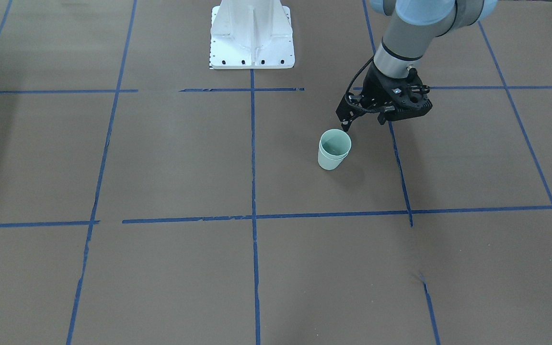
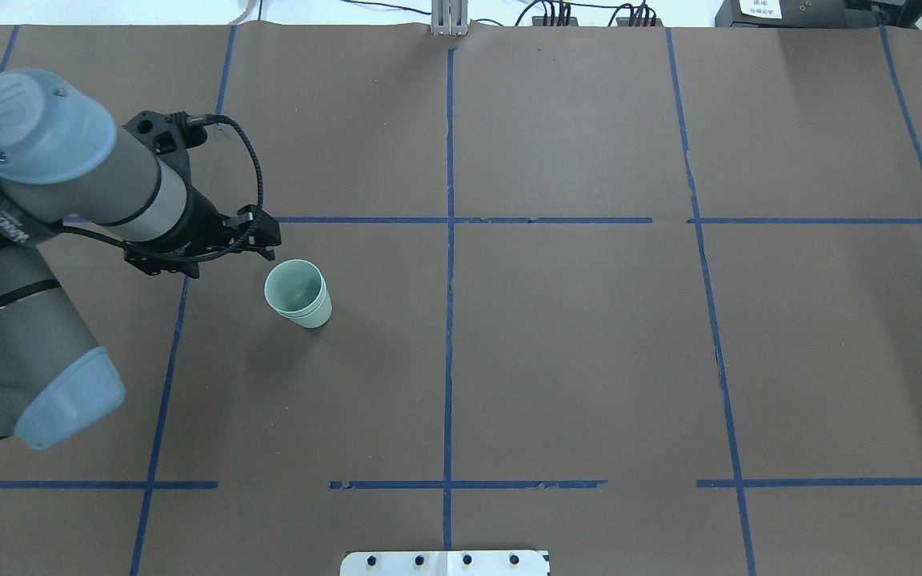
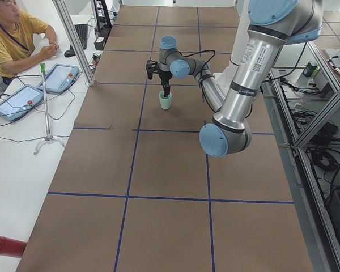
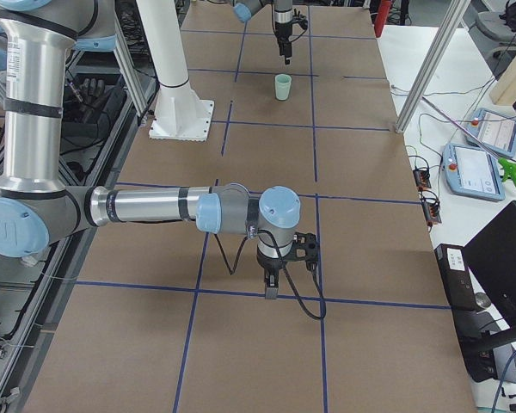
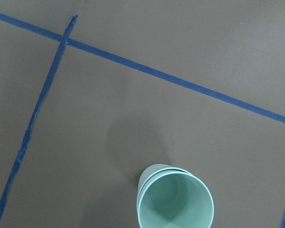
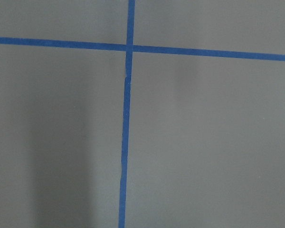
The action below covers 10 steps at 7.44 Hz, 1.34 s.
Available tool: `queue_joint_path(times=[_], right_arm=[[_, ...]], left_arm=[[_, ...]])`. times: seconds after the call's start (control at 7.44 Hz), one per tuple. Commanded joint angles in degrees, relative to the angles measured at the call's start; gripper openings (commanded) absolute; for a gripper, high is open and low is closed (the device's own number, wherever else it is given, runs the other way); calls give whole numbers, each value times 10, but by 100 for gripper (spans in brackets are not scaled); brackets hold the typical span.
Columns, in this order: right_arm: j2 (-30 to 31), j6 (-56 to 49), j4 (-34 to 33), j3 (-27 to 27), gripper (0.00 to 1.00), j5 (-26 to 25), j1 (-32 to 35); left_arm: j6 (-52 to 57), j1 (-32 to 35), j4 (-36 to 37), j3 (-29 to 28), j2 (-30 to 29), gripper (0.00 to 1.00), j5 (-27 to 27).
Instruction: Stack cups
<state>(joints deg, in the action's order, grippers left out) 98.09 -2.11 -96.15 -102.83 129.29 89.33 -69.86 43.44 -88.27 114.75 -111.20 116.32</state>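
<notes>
The two pale mint-green cups (image 1: 333, 152) stand upright on the brown table, one nested inside the other. They also show in the overhead view (image 2: 298, 294) and at the bottom of the left wrist view (image 5: 175, 199). My left gripper (image 1: 363, 123) hangs just behind and to the side of the stack, apart from it. Its fingers look spread, and it holds nothing. My right gripper (image 4: 271, 288) shows only in the exterior right view, high over the table and far from the cups. I cannot tell whether it is open or shut.
Blue tape lines (image 2: 449, 320) divide the brown table into squares. The robot's white base plate (image 1: 252, 33) stands at the table's middle edge. An operator (image 3: 14, 34) sits at a side desk with tablets beyond the table.
</notes>
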Motion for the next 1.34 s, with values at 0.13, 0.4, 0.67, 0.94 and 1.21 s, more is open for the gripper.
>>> queue_joint_path(times=[0.13,0.4,0.67,0.94,1.21], right_arm=[[0,0,0,0,100,0,1],[0,0,0,0,100,0,0],[1,0,0,0,100,0,0],[0,0,0,0,100,0,1],[0,0,0,0,100,0,1]], left_arm=[[376,162,-6,0,143,100,74],[595,289,1,-41,241,100,128],[734,373,-4,-146,274,100,146],[837,436,3,-190,280,100,146],[835,459,14,-189,294,100,149]])
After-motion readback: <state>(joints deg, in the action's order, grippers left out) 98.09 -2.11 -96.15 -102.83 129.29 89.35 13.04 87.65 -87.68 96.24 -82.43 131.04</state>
